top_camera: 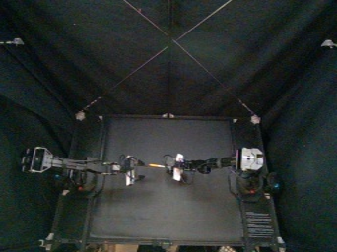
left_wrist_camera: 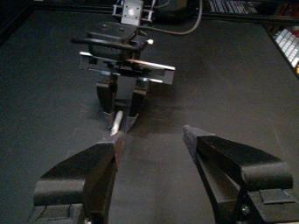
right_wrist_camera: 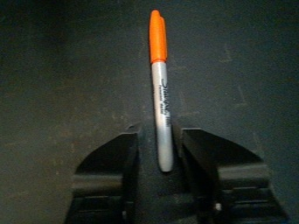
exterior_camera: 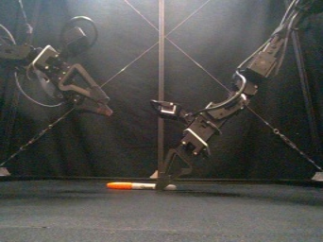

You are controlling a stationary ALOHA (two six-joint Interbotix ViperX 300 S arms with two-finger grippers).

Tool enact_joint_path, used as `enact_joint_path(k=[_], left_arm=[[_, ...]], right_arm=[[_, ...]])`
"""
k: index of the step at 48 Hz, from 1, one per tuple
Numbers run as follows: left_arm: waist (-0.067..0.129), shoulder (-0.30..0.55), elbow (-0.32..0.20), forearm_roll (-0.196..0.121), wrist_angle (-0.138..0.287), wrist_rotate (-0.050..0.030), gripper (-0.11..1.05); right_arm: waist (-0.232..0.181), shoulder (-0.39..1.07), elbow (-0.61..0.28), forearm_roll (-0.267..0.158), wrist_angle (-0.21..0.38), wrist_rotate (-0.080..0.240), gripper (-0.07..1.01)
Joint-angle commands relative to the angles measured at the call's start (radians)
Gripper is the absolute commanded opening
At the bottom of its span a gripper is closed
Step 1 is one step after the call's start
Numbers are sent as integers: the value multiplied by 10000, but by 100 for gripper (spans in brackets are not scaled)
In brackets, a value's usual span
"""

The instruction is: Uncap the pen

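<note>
Now: pen (right_wrist_camera: 162, 96) level, low at table (exterior_camera: 252, 213) (orange cap (right_wrist_camera: 155, 35) on). Right gripper (exterior_camera: 168, 180) clamped on pen's grey barrel. Left gripper (left_wrist_camera: 152, 171) spread wide, raised beyond pen's cap end, not touching.

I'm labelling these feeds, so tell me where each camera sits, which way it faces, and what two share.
Top: overhead, looking down on the table; both arms show.
Front: table's front edge, looking level; right tool on the pen.
Left wrist: on left arm, facing the right tool; own left tool open.
Right wrist: on right arm, looking along the pen; own jaws clamp it.
Shared: front and right wrist show the orange cap.
</note>
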Motion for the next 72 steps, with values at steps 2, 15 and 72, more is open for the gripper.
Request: enact_joint_path(k=[2, 15, 72], left_arm=[[230, 307, -874, 15, 905, 15, 91], [383, 1703, -2132, 767, 2562, 0, 91], [414, 3436, -3037, 1626, 2899, 15, 58]], right_arm=[[-31, -736, 199, 15, 92, -15, 46], [230, -2362, 920, 46, 138, 15, 46], [982, -2884, 1074, 245, 107, 15, 46]])
